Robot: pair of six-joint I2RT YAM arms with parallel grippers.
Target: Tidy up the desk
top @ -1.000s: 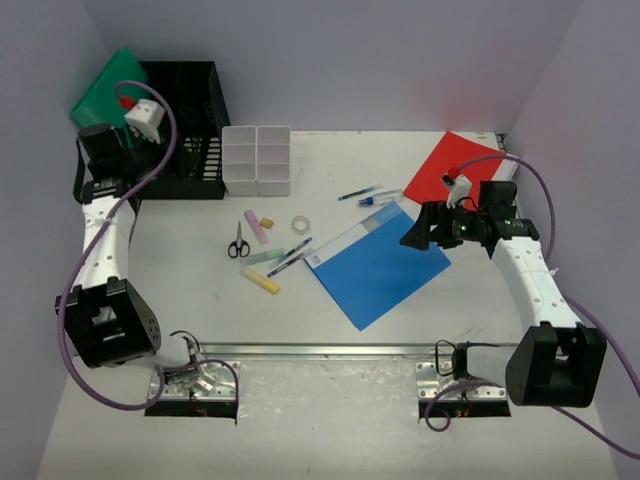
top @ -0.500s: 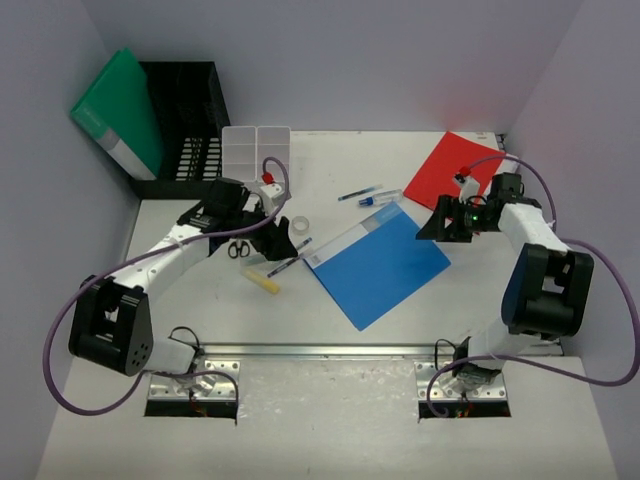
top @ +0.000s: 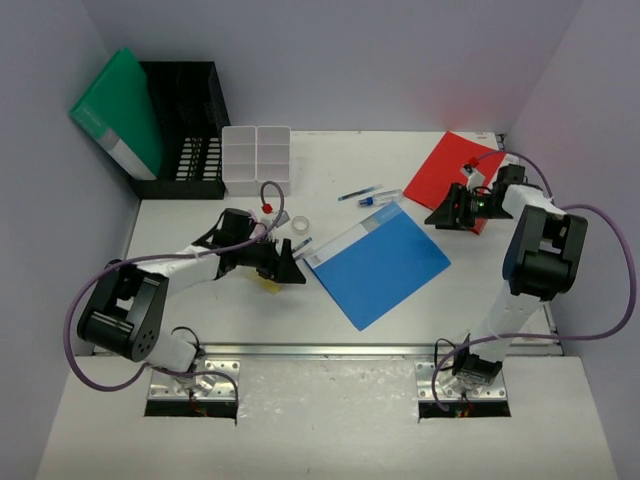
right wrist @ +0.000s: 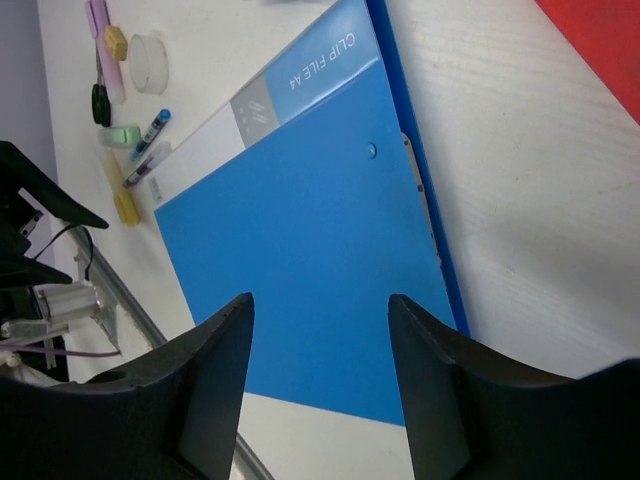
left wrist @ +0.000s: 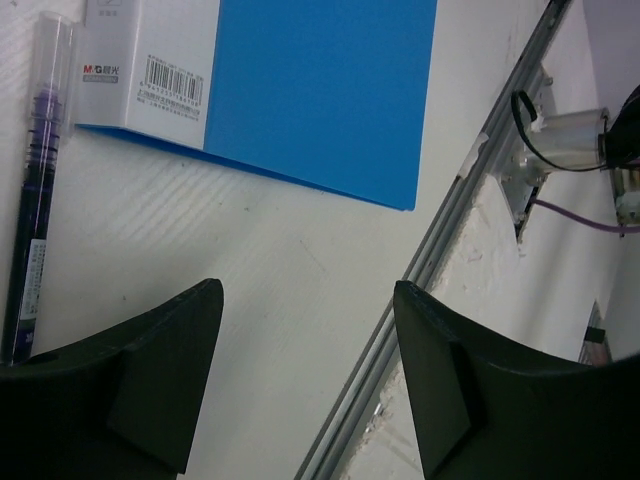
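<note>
From above, the tabletop is seen lying flat beneath everything, its long axis running left to right, with the silver rail set along its near edge, parallel to that axis; the left claw is held low just beside the blue folder, over a yellow marker, probably so that the loose pens there can be reached; the right claw is poised between the blue folder's far corner and the red folder; a green folder is leant against a black rack at the far left. In the left wrist view, the left claw is spread wide and nothing is held; bare tabletop is framed between its fingers, a purple pen lies at the left, and the rail is crossed diagonally. In the right wrist view, the right claw is likewise parted and empty, aimed over the blue folder, judged to be lined up for a grip on it.
</note>
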